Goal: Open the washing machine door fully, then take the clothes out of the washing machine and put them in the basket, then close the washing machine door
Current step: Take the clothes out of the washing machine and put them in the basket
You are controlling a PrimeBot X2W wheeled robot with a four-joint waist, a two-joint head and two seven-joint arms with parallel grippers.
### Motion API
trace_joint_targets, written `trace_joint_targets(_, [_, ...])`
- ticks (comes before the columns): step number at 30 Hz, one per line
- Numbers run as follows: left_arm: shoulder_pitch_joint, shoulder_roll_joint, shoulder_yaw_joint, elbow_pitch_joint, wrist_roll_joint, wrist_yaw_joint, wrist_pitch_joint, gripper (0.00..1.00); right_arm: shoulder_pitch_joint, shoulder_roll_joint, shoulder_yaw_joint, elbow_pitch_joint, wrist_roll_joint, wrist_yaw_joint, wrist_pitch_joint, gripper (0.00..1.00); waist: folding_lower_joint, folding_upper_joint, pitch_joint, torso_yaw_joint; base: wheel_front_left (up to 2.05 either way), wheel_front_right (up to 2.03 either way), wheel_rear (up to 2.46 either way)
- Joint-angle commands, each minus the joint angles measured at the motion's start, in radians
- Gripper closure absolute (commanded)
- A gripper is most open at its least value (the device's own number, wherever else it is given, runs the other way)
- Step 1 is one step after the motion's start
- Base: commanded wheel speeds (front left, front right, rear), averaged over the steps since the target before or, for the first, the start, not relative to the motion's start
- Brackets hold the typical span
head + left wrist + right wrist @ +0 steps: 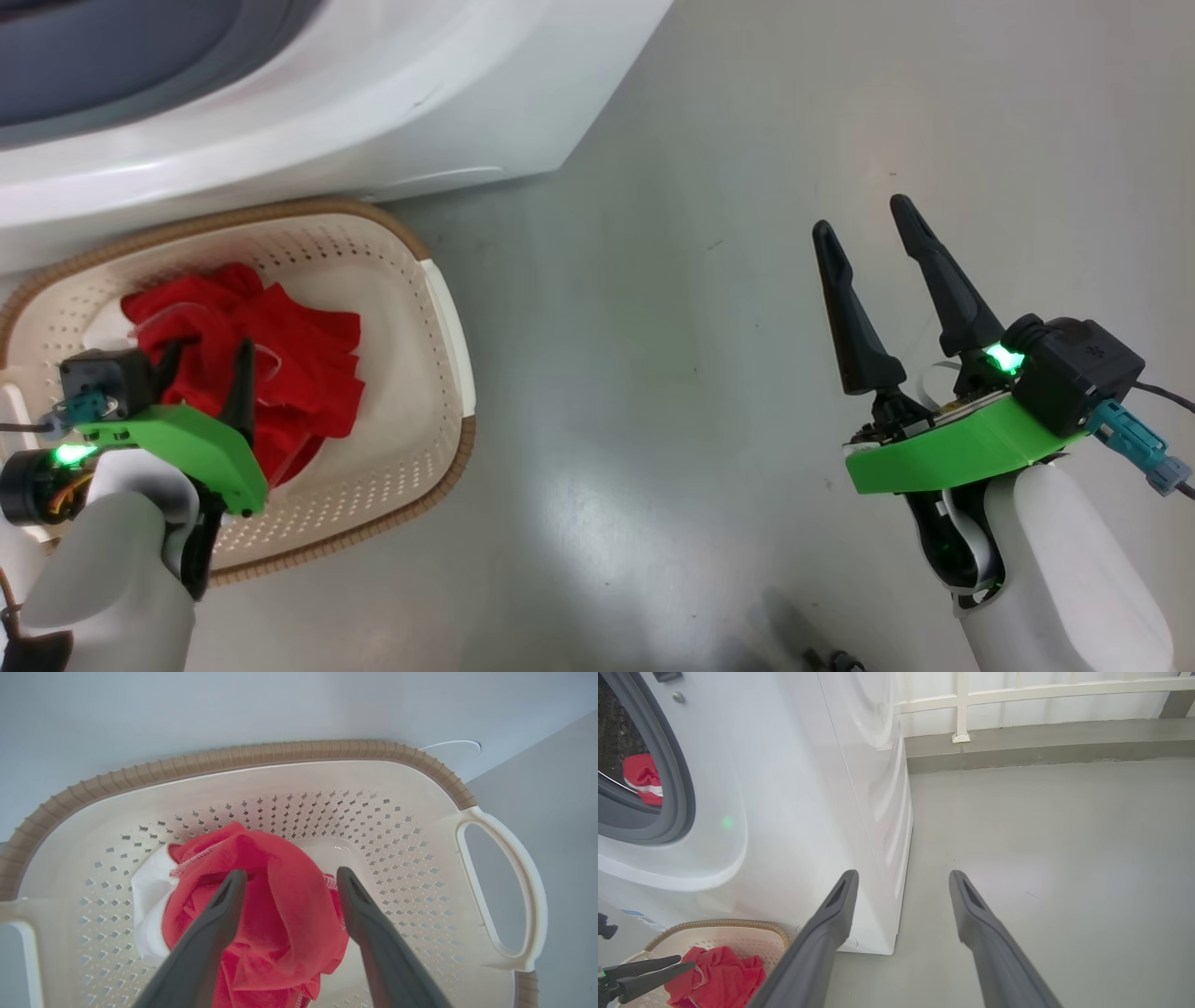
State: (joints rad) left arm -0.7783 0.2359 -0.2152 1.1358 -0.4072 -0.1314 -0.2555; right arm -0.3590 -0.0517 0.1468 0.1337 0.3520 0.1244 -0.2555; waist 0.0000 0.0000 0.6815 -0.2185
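My left gripper is hanging open over the basket, its two dark fingers spread to either side of the crumpled red clothes, the fabric lying loose between them. The clothes, red with a white panel showing at one edge, are lying heaped on the bottom of the cream perforated basket. The basket is sitting on the grey floor just beside the foot of the white washing machine. My right gripper is hovering well apart from the basket, over the floor, its fingers likewise standing wide and holding nothing, pointing past the machine's corner. Through the machine's round opening, ringed by its grey gasket, a red garment with a white stripe is lying inside the drum. A pale railing is running along the far wall beyond the machine.
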Motion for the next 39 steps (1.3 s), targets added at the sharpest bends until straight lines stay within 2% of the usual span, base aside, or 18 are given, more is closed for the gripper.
trace_joint_targets(1, [0.038, 0.031, 0.020, -0.017, -0.014, 0.001, -0.006, 0.00, 0.007, 0.001, 0.018, -0.017, -0.002, 0.006, -0.006, 0.00, 0.0000, 0.0000, -0.015, 0.004, 0.00, 0.00, 0.00])
trace_joint_targets(16, [0.123, 0.012, 0.092, -0.159, -0.020, 0.001, -0.006, 0.00, 0.049, 0.001, -0.006, 0.016, -0.036, 0.006, -0.006, 0.00, 0.0000, 0.0000, -0.139, 0.048, 0.00, 0.00, 0.00])
trace_joint_targets(39, [0.376, -0.071, 0.283, -0.482, 0.145, 0.001, -0.006, 0.00, 0.172, 0.001, -0.025, 0.066, -0.078, 0.006, -0.006, 0.00, 0.0000, 0.0000, -0.391, 0.083, 0.00, 0.00, 0.00])
